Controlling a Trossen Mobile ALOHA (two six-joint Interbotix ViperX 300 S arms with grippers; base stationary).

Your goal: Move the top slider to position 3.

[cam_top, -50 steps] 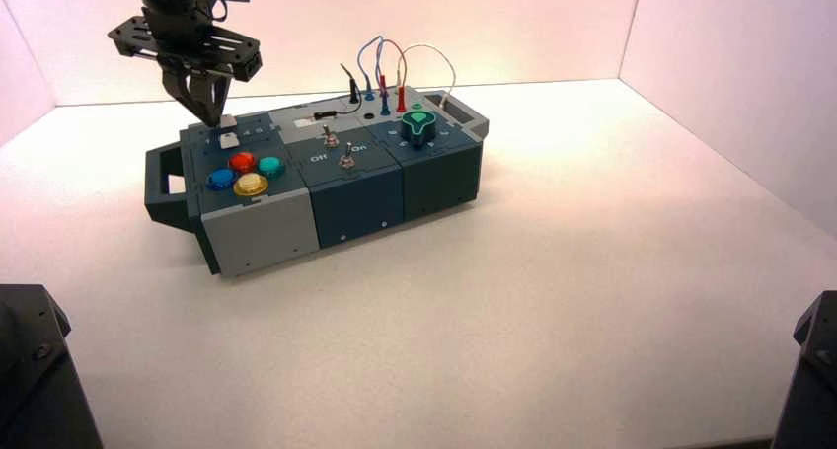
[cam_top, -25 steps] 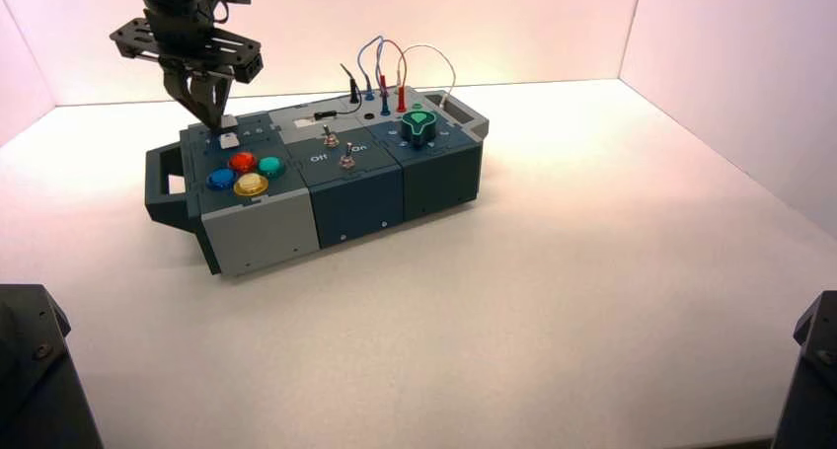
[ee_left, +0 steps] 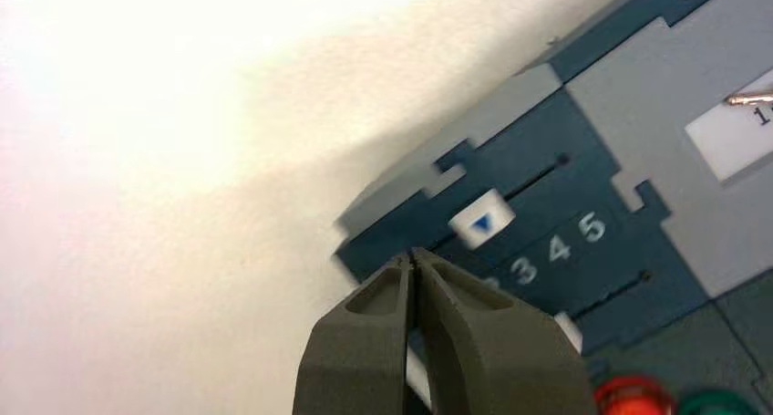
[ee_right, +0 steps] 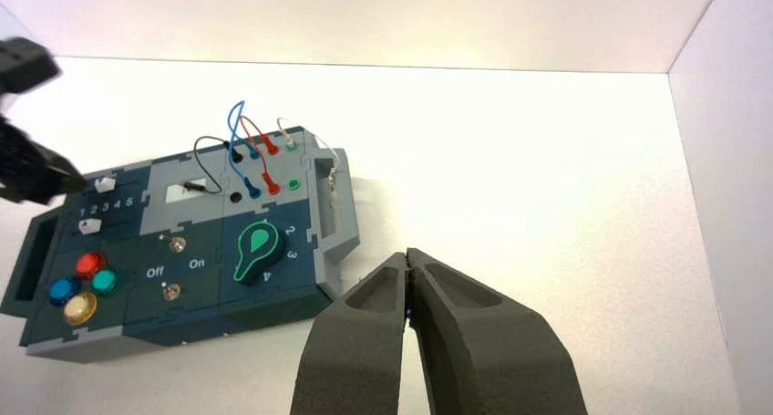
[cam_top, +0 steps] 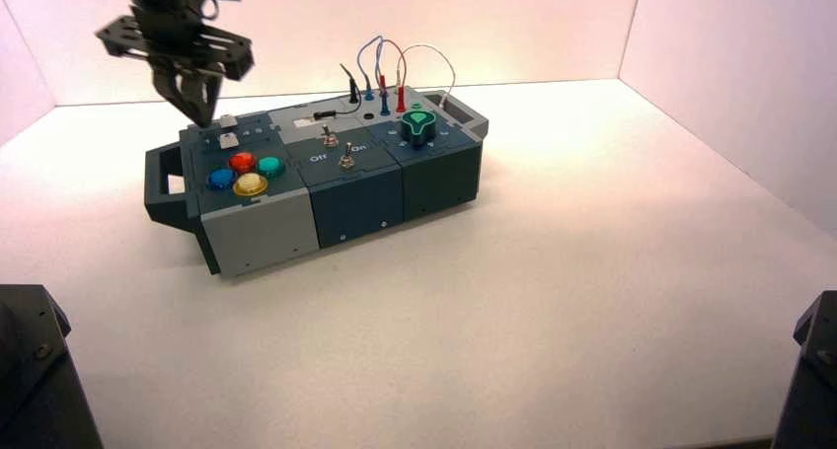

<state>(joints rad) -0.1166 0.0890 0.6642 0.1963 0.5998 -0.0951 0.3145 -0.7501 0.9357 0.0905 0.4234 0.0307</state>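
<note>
The top slider [ee_left: 481,219] is a small off-white knob with a blue triangle on the slate-blue panel at the box's far left corner. It also shows in the high view [cam_top: 228,122] and the right wrist view [ee_right: 107,184]. It stands about level with the printed 3 [ee_left: 522,269] in the row of white digits. My left gripper [ee_left: 412,255] is shut and empty. It hangs in the air above the box's far left edge [cam_top: 201,112], apart from the knob. The brighter twin knob [ee_left: 566,328] is partly hidden behind a finger. My right gripper [ee_right: 410,255] is shut, parked above the table right of the box.
Red [cam_top: 242,161], blue [cam_top: 220,179], yellow [cam_top: 251,185] and green [cam_top: 270,166] buttons sit nearer on the box. Two toggle switches [cam_top: 346,160], a green knob [cam_top: 418,126] and plugged wires [cam_top: 383,74] lie to the right. A handle [cam_top: 163,185] juts out at the left end.
My left gripper has moved slightly to the left, away from the top slider knob it was touching. The knob has not visibly shifted. The right arm has not moved.
</note>
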